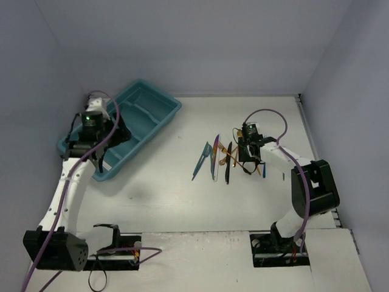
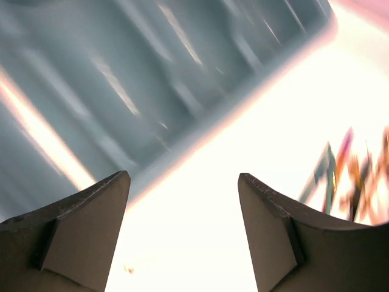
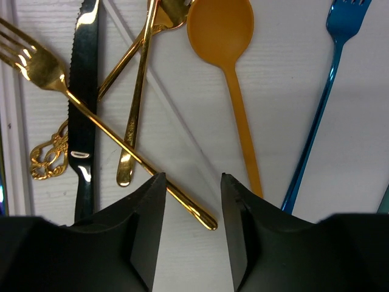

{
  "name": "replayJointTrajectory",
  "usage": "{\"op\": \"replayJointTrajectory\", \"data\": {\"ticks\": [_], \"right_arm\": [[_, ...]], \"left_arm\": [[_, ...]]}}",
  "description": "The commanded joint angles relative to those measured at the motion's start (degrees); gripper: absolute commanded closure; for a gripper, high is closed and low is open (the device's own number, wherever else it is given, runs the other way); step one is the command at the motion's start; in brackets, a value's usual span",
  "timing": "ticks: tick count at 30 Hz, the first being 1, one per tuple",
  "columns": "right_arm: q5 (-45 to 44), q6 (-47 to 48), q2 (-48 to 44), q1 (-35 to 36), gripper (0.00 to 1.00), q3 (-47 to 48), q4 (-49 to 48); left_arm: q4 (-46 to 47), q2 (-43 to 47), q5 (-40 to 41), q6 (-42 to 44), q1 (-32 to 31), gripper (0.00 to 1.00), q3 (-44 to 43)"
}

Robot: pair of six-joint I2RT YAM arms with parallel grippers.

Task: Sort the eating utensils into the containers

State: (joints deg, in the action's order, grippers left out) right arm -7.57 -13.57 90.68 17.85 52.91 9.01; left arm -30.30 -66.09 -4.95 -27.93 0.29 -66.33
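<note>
The eating utensils lie in a loose bunch right of centre: a teal knife (image 1: pixel 200 162), a purple piece (image 1: pixel 216 153) and a black knife (image 1: pixel 228 171). My right gripper (image 1: pixel 249 161) hangs low over them. In the right wrist view its jaws (image 3: pixel 191 185) stand open on either side of the handle end of a gold fork (image 3: pixel 115 137), which lies flat on the table. A black knife (image 3: pixel 84 91), an orange spoon (image 3: pixel 222 27) and a blue fork (image 3: pixel 322 103) lie around it. My left gripper (image 1: pixel 109 139) is open and empty (image 2: pixel 182 179) over the teal tray (image 1: pixel 165 102) of containers.
The left wrist view is motion-blurred: the tray (image 2: pixel 152 79) fills its upper left and the bunch of utensils (image 2: pixel 343 176) shows at the right edge. Grey walls enclose the white table on three sides.
</note>
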Motion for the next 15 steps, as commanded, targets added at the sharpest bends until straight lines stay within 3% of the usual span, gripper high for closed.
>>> {"op": "replayJointTrajectory", "data": {"ticks": [1,11,15], "right_arm": [[1.14,3.0,3.81,-2.06,0.64,4.39,-1.26],[3.63,5.15,10.23,-2.64,0.66,5.98,-1.97],[4.76,5.75,11.42,-2.64,0.73,5.89,-2.04]], "left_arm": [[1.85,3.91,-0.43,5.83,-6.23,0.31,4.72],[4.03,6.76,-2.17,8.85,-7.41,0.31,11.48],[4.23,6.18,-2.46,8.91,-7.35,0.31,11.22]]}}
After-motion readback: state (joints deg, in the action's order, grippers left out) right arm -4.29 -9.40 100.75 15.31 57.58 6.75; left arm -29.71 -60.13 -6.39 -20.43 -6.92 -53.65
